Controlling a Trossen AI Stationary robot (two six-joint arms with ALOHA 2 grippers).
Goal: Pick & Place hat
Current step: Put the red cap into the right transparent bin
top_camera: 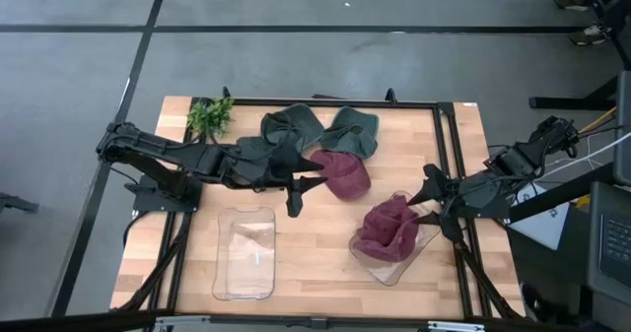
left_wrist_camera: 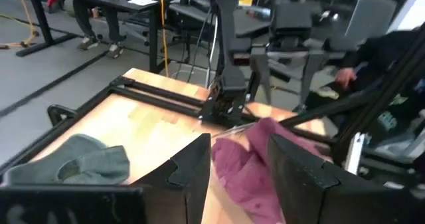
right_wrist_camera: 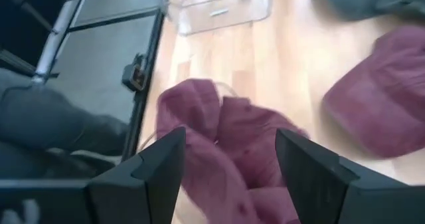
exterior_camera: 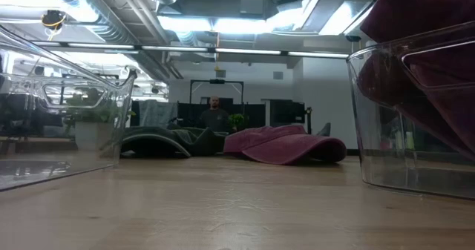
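High view looks down on the wooden tabletop (top_camera: 315, 263). A dark red cloth hat (top_camera: 386, 231) sits piled in a clear plastic tub (top_camera: 392, 270). This tub is our landmark.

The right hand (top_camera: 429, 196) hovers just beside the tub, at its edge nearest the right arm. Its two dark fingers (right_wrist_camera: 163, 159) are spread wide apart, with nothing between them. In the right wrist view the red hat in the tub (right_wrist_camera: 226, 151) shows right between the fingers.

A second dark red cap (top_camera: 342, 173) lies flat on the wood, near the tub, toward the far rail. The left hand (top_camera: 300, 193) is just beside this cap, on the side away from the tub. Its fingers (left_wrist_camera: 192, 167) are open too and hold nothing.

Three dark green caps (top_camera: 322, 130) lie past the red cap, farther from the tub. A small green plant (top_camera: 209, 114) stands in the far corner, well apart from the tub. An empty clear plastic bin (top_camera: 245, 253) sits well apart from the tub, on the left arm's side.
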